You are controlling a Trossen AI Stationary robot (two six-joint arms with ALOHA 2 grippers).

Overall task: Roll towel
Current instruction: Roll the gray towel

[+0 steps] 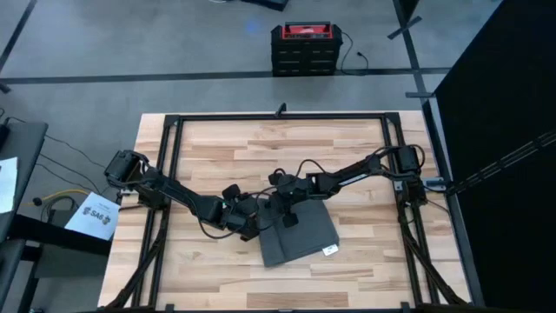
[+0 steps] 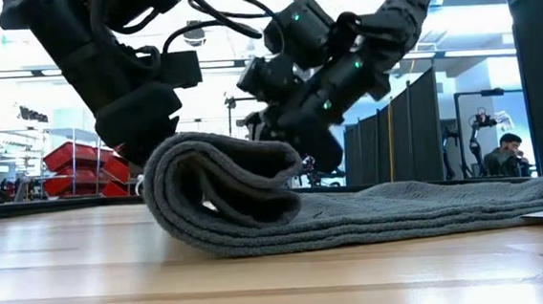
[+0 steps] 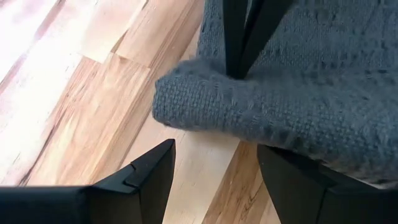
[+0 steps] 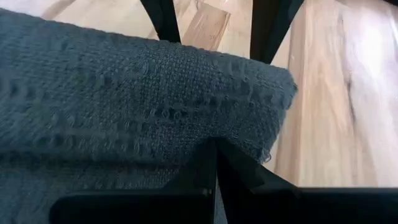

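Note:
The dark grey towel [image 1: 300, 239] lies near the table's middle, its white tag [image 1: 330, 250] at the near right corner. Its left end is folded over into a loose roll [image 2: 221, 189] that rests on the flat part [image 2: 428, 203]. My right gripper [image 4: 215, 163] is shut on that roll. My left gripper [image 3: 214, 180] stands open at the roll's corner [image 3: 171, 99], one finger [image 3: 149, 180] over bare wood and the other [image 3: 298, 186] at the cloth. In the low view the roll hides the left fingertips. My left gripper has one finger [image 3: 305, 183] partly under the overhanging folded cloth [image 3: 323, 146]; I cannot tell whether it touches. My right gripper pinches the folded-over edge of the roll [image 4: 214, 138] between its two fingers, close to the roll's corner [image 4: 280, 93]. It comes slanting down from the far right. The roll lies on the towel's flat part.
Black frame rails [image 1: 174, 165] run along the table's left, far and right sides. A red and black case [image 1: 304, 48] stands on the floor beyond the far edge. Bare wood [image 1: 217, 278] lies left of and in front of the towel. A person [image 2: 511, 150] sits far behind.

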